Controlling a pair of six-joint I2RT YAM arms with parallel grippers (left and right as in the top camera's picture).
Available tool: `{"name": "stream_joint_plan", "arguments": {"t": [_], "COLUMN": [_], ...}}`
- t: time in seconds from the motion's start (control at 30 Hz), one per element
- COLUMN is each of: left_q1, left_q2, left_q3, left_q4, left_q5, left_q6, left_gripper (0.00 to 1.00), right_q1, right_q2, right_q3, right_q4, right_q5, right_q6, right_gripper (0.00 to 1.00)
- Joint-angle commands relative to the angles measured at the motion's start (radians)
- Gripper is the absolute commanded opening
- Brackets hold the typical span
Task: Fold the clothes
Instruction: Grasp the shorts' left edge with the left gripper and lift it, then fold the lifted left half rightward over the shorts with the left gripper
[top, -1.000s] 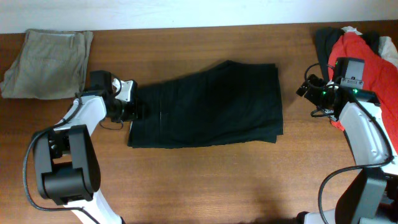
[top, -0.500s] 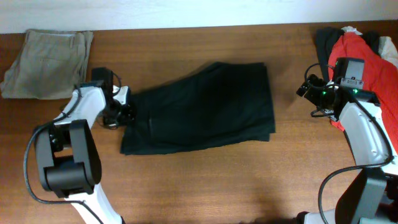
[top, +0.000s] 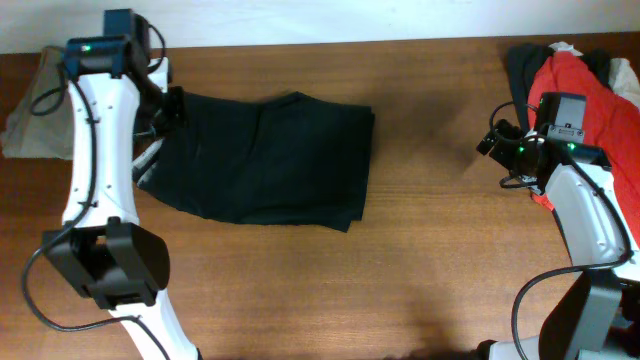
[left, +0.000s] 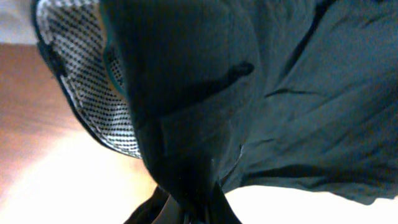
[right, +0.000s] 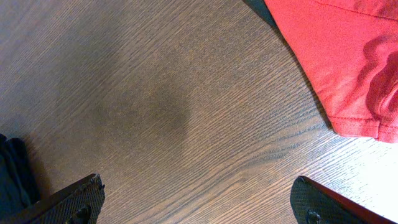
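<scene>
A pair of black shorts (top: 270, 160) lies folded at the left middle of the wooden table. Its left edge is lifted, and my left gripper (top: 170, 108) is shut on it. The left wrist view is filled by that dark cloth (left: 249, 93), with a checkered pocket lining (left: 81, 87) turned out; the cloth is pinched in my left gripper (left: 193, 211) at the bottom edge. My right gripper (top: 487, 143) hovers open over bare wood, nothing between its fingers (right: 74, 199). A red garment (right: 348, 56) lies just beyond it.
Folded khaki trousers (top: 30, 105) lie at the back left corner, partly behind my left arm. A pile of clothes with the red garment (top: 585, 90) on top sits at the back right. The table's back edge meets a white wall.
My left gripper shut on the shorts' left edge, then lifted and pulled it left and toward the back. The whole garment slid left. The right arm stayed still.
</scene>
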Motion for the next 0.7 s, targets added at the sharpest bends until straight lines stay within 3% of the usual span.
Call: {"name": "stream_joint_plan", "arguments": {"t": [0.0, 0.3, 0.53, 0.67], "left_q1": [-0.085, -0.352, -0.48, -0.524], "left_q2": [-0.017, -0.008, 0.138, 0.142], "left_q3": [0.08, 0.091, 0.091, 0.098], "left_q4": [-0.029, 0.095, 0.122, 0.114], "left_q5": [-0.135, -0.135, -0.117, -0.244], "left_q6": [-0.074, -0.105, -0.119, -0.162], "left_gripper": [0.01, 0.01, 0.01, 0.01], "right_q1": [-0.003, -0.003, -0.003, -0.003], "right_q2": [-0.01, -0.01, -0.01, -0.01], "right_q3": [-0.002, -0.002, -0.002, -0.002], "right_q4": [0.001, 0.001, 0.001, 0.001], "right_q5": [0.01, 0.009, 0.01, 0.01], "right_q6": [0.011, 0.011, 0.011, 0.011], "right_gripper": [0.99, 0.99, 0.99, 0.99]}}
